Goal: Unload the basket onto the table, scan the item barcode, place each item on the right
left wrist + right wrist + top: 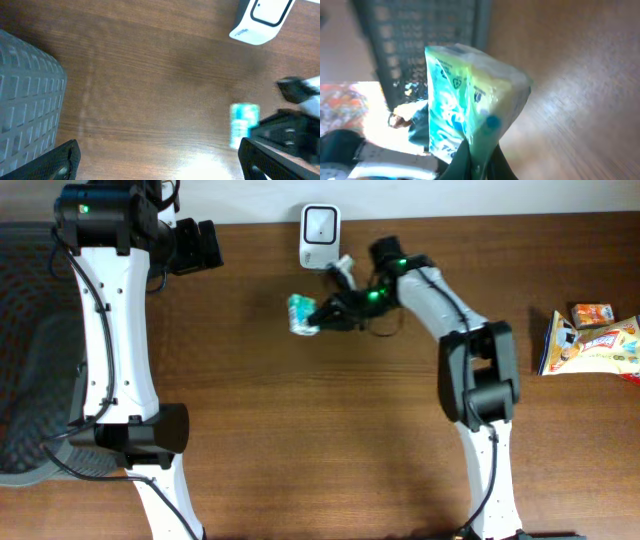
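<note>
You will find the right arm (470, 370) rising from its base at the near edge of the table (300, 430), bent sharply at the elbow, with the forearm reaching back and to the left across the table toward the far side. Its wrist is turned so that the right gripper (321, 317) points left, and the jaws are pressed together on the item. They pinch one edge of a teal-and-white packet (300, 313), which stands out beyond the fingertips. In the right wrist view the packet fills the middle of the frame, its lower seam caught between the two dark fingers (492, 162) and its printed face turned toward the camera. The packet is held just in front of the white barcode scanner (320, 225), slightly to the scanner's left and not touching it. Whether it rests on the table or hangs above it cannot be told. The left arm (110, 330) runs straight up the left side of the table from its near base, alongside a grey basket (25, 340). The left gripper (205, 246) sits at the far left corner with its jaws spread wide and nothing between them. At the right edge of the table lie several snack packets (595, 350) and a small orange box (592, 313), well apart from both arms.
</note>
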You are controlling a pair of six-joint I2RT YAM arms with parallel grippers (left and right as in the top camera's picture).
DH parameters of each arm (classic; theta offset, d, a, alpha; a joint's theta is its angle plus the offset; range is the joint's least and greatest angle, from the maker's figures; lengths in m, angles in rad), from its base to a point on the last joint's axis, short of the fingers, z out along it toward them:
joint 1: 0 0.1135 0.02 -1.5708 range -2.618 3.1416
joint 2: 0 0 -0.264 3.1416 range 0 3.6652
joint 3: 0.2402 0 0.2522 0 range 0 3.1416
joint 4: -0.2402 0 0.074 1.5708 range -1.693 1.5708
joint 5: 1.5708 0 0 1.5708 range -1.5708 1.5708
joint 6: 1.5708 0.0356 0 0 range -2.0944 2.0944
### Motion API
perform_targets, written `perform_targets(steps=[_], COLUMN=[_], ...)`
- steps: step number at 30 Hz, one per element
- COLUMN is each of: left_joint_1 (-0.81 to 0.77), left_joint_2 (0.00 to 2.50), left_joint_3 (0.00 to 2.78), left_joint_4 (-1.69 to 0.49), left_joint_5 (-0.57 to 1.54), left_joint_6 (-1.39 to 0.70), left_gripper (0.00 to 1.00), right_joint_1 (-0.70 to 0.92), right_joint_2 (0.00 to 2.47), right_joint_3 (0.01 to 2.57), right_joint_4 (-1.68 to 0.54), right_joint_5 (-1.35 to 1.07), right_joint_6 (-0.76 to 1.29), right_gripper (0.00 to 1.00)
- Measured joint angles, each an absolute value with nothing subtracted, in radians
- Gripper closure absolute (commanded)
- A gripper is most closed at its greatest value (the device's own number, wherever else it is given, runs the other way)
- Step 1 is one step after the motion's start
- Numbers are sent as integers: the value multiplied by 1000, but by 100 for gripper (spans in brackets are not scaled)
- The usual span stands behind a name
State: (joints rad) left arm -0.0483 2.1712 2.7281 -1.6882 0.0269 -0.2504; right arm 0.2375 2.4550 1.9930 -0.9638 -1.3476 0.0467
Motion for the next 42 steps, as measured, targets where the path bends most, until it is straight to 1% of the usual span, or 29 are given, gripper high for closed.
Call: perform_targets(steps=[2, 5, 9, 12, 14, 16, 18, 20, 21, 22, 23, 24, 25, 27, 31, 34, 37, 38, 41, 42], left_joint_1=[-48, -48, -48, -48, -48, -48, -48, -48, -48, -48, -48, -48, -48, -48, -48, -48, -48, -48, -48, -48], left_joint_2=[2171, 2171, 2171, 2171, 2171, 2171, 2171, 2171, 2171, 2171, 2171, 2171, 2171, 2171, 2171, 2171, 2171, 2171, 2171, 2171], left_joint_3=[2728, 2728, 2728, 2728, 2728, 2728, 2728, 2728, 2728, 2728, 2728, 2728, 2728, 2728, 2728, 2728, 2728, 2728, 2728, 2728], left_joint_4=[-1687, -1687, -1687, -1687, -1687, -1687, -1688, -1686, -1687, -1688, -1686, -1687, -1687, -1688, -1688, -1687, -1687, -1687, -1687, -1687], left_joint_5=[27, 27, 27, 27, 27, 27, 27, 27, 27, 27, 27, 27, 27, 27, 27, 27, 27, 27, 27, 27], left_joint_6=[-251, -250, -250, -250, -250, -250, -250, -250, -250, -251, -251, -250, -250, -250, -250, -250, -250, -250, -250, -250], left_gripper=[1, 1, 1, 1, 1, 1, 1, 1, 1, 1, 1, 1, 1, 1, 1, 1, 1, 1, 1, 1], right_joint_1=[219, 237, 240, 240, 239, 238, 247, 270, 286, 303, 318, 336, 353, 378, 422, 441, 445, 445, 431, 407], right_joint_2=[2455, 2455, 2455, 2455, 2455, 2456, 2455, 2456, 2453, 2446, 2445, 2445, 2446, 2462, 2576, 2609, 2609, 2609, 2608, 2606], right_joint_3=[1993, 1993, 1993, 1993, 1993, 2011, 2131, 2309, 2391, 2425, 2436, 2437, 2437, 2437, 2437, 2437, 2437, 2437, 2437, 2439], right_joint_4=[-1086, -1168, -1170, -1167, -1142, -1132, -1122, -1083, -1036, -926, -807, -681, -602, -505, -418, -377, -363, -354, -356, -390], right_joint_5=[-1411, -1378, -1285, -1243, -1230, -1172, -903, -458, -262, -91, 40, 152, 221, 289, 332, 333, 342, 368, 464, 489], right_joint_6=[-160, -388, -495, -532, -526, -429, -256, -28, 43, 69, 57, 12, -59, -224, -603, -716, -740, -712, -486, -348], right_gripper=[96, 96, 96, 96, 96, 96, 96, 95, 90, 90, 96, 96, 96, 96, 96, 96, 96, 96, 96, 96])
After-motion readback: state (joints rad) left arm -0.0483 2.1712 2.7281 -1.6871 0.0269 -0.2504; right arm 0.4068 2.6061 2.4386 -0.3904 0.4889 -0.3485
